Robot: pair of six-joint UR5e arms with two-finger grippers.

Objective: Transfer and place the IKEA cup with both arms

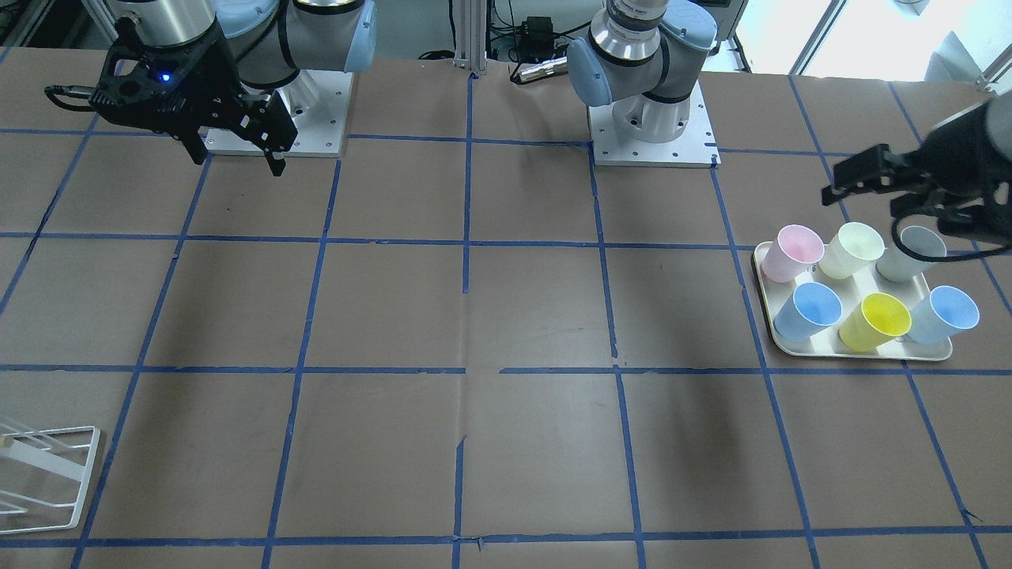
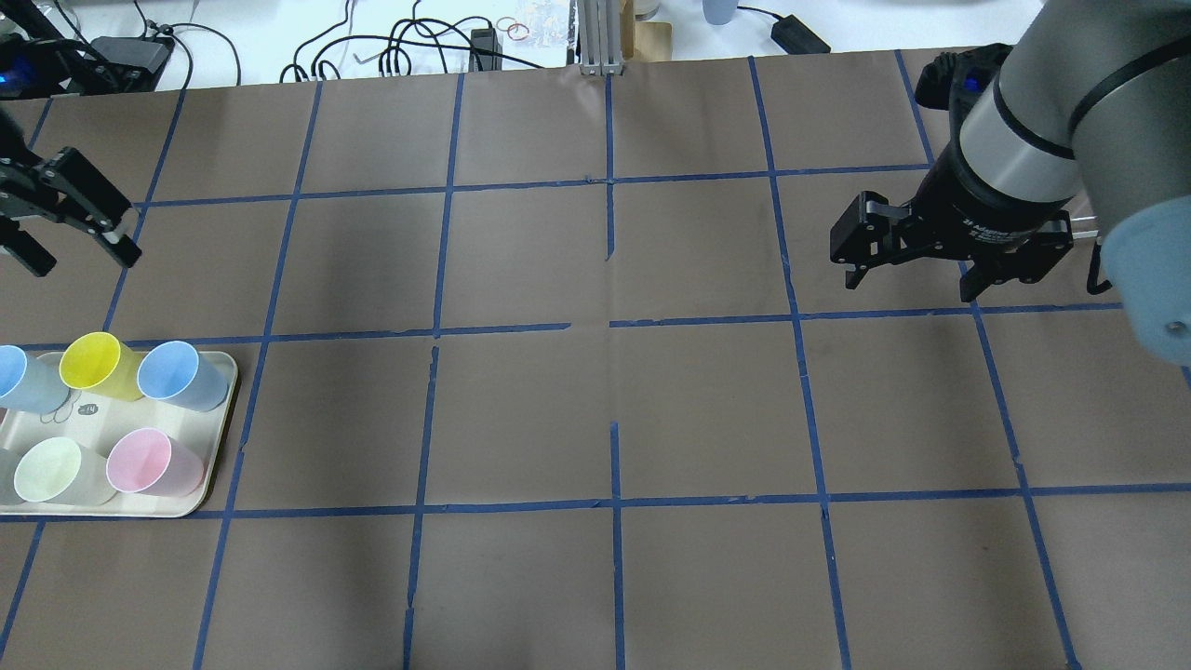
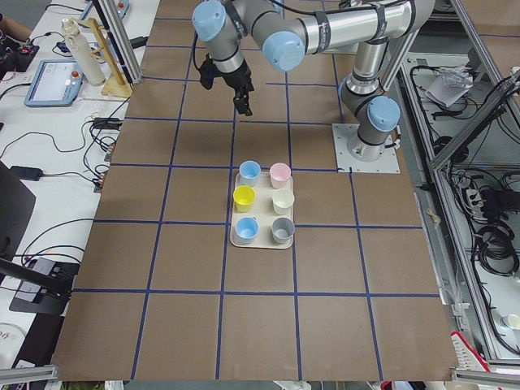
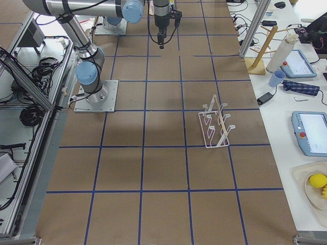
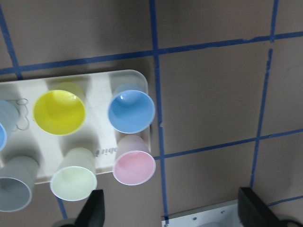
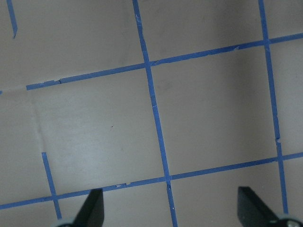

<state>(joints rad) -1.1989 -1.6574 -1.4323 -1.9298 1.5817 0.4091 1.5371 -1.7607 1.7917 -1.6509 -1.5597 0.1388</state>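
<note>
Left pincer (image 2: 82, 253) hangs in the air over the left end of the table (image 1: 538, 316), near the tray (image 1: 851, 289). Its two fingers (image 5: 94, 210) are spread wide and hold nothing.

The cream-coloured tray lies flat on the table and carries six cups in two rows of three, all with the mouth up. Counting from the left end of the table, the nearest pair is the IKEA cup (image 1: 945, 316) and the grey cup (image 1: 909, 254). The IKEA cup stands in the tray corner on the operators' side, and the grey cup on the robot's side. Just beside the IKEA cup is the yellow cup (image 1: 874, 320), with the cream cup (image 1: 852, 249) across from it. The last pair is the sky-blue cup (image 1: 808, 310) and the pink cup (image 1: 794, 251).

Farther along, brown paper with a grid of blue tape covers the table. Right pincer (image 2: 910, 287) hangs above the right half, well apart from the tray, with its fingers also wide and nothing between them. At the far right end, on the operators' side, stands a white wire rack (image 1: 55, 468).
</note>
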